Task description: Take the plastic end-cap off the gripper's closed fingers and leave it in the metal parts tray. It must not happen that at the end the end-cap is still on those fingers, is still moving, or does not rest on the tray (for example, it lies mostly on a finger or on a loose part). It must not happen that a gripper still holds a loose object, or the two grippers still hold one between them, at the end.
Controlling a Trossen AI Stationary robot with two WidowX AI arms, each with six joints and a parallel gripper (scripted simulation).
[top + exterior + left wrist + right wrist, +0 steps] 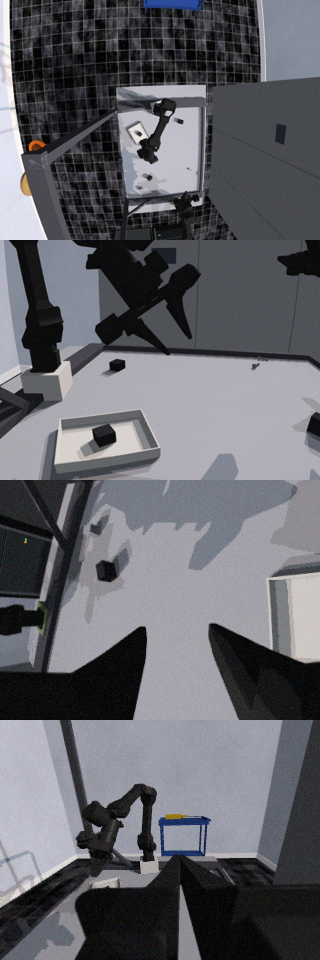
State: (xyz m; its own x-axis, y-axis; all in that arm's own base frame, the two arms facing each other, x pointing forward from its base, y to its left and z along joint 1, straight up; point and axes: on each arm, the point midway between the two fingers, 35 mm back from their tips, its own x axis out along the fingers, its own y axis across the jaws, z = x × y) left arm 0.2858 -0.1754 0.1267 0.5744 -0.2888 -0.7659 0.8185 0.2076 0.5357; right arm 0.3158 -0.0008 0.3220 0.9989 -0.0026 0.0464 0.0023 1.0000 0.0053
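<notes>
The black plastic end-cap (103,435) lies inside the shallow metal parts tray, apart from both arms; from above, the cap (138,133) sits in the tray (136,131) at the table's left side. My left gripper (178,345) hangs high above the table, away from the tray, with its fingers apart and nothing between them. Its wrist view shows the open fingers over bare table, with the tray's corner (295,617) at the right. My right gripper (178,859) (184,200) is shut and empty, pulled back past the table's near edge.
Loose black cubes lie on the table: one near the left arm's base (117,365), and two near the right arm's end (148,177) (138,187). A small metal part (255,365) lies by the far rim. A grey wall stands behind.
</notes>
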